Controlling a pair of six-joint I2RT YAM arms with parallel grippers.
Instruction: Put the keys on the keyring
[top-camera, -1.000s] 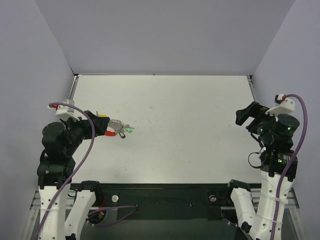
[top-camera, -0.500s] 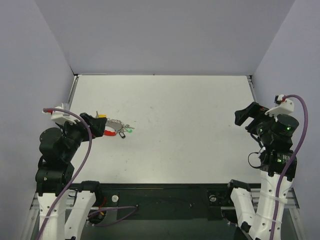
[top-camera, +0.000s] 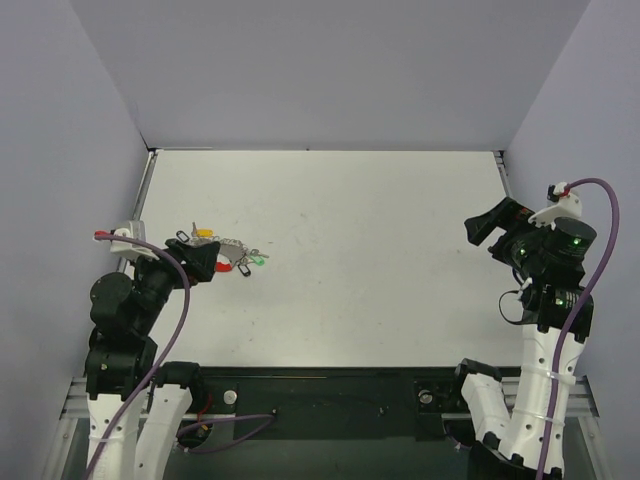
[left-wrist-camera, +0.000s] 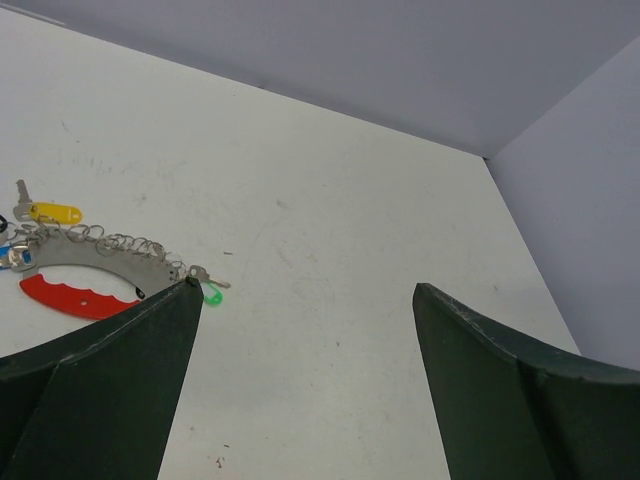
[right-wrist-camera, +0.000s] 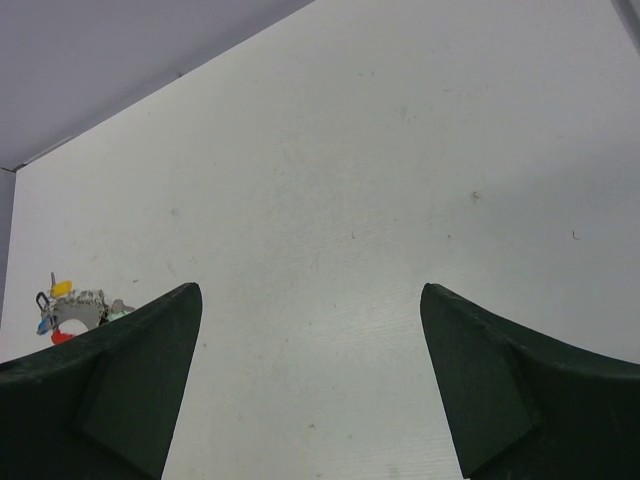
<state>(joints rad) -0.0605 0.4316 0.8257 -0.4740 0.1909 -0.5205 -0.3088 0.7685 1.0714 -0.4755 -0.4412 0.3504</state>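
The keyring (left-wrist-camera: 100, 256), a silvery arc with a row of small chain rings, lies on the white table (top-camera: 380, 260) at the left. A yellow-headed key (left-wrist-camera: 48, 212), a red plastic piece (left-wrist-camera: 78, 298) and a green-headed key (left-wrist-camera: 212, 296) lie against it. The cluster shows in the top view (top-camera: 237, 256) and far left in the right wrist view (right-wrist-camera: 78, 308). My left gripper (left-wrist-camera: 307, 288) is open and empty, just left of the cluster, its left fingertip near the green key. My right gripper (right-wrist-camera: 310, 290) is open and empty, raised at the table's right side (top-camera: 485, 228).
Grey walls enclose the table on the left, far and right sides. A purple cable (top-camera: 170, 300) runs along the left arm and another (top-camera: 600, 250) along the right arm. A black rail (top-camera: 330, 395) lines the near edge.
My left gripper has barely moved, staying just left of the keys. My right arm has barely moved. The keys and keyring have not moved.
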